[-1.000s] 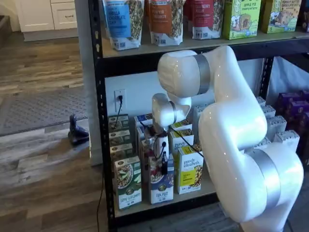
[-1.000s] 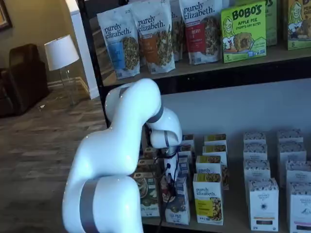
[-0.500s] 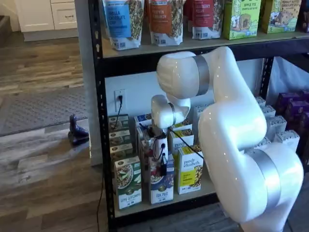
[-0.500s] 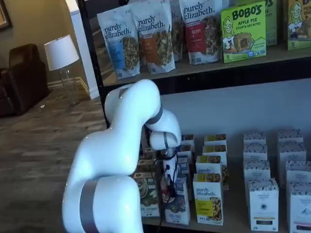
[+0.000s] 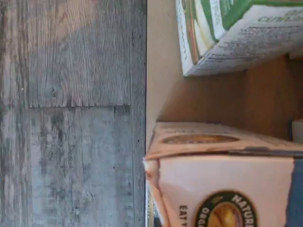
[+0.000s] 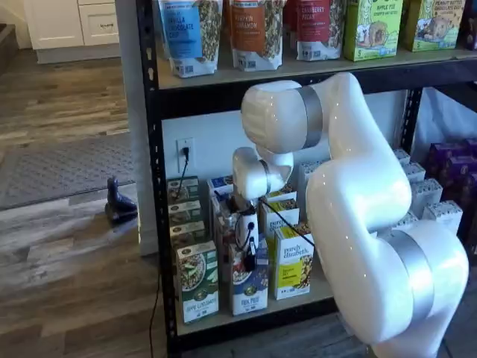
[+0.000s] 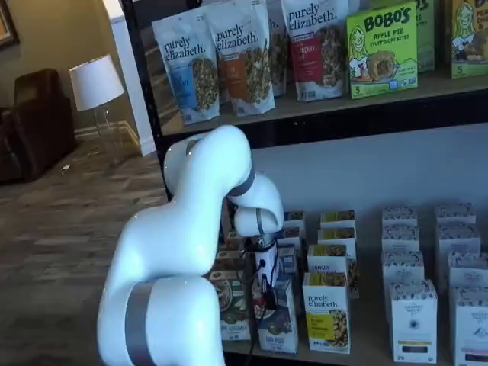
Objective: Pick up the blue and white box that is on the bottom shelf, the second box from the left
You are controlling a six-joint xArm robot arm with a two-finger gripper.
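The blue and white box [image 6: 250,292] stands upright at the front of the bottom shelf [image 6: 302,300], between a green and white carton [image 6: 197,280] and a yellow and white carton [image 6: 292,261]. My gripper [image 6: 250,256] hangs at the box's top, with a black finger in front of its upper face. I see no gap between the fingers and cannot tell if they grip. Both shelf views show this; the box [image 7: 279,324] sits under the gripper [image 7: 265,292]. The wrist view shows the box's white top [image 5: 222,179] close up and the green carton [image 5: 236,33] beside it.
Rows of like cartons stand behind the front ones. White dotted cartons [image 7: 413,320] and purple boxes [image 6: 453,165] fill the shelf's right side. Tall granola bags [image 6: 190,33] stand on the upper deck. My arm's white body [image 6: 365,224] covers the shelf's middle. A cable hangs from a wall outlet [image 6: 184,149].
The wrist has shifted very slightly down and left. The blue and white box stands where it was on the deck.
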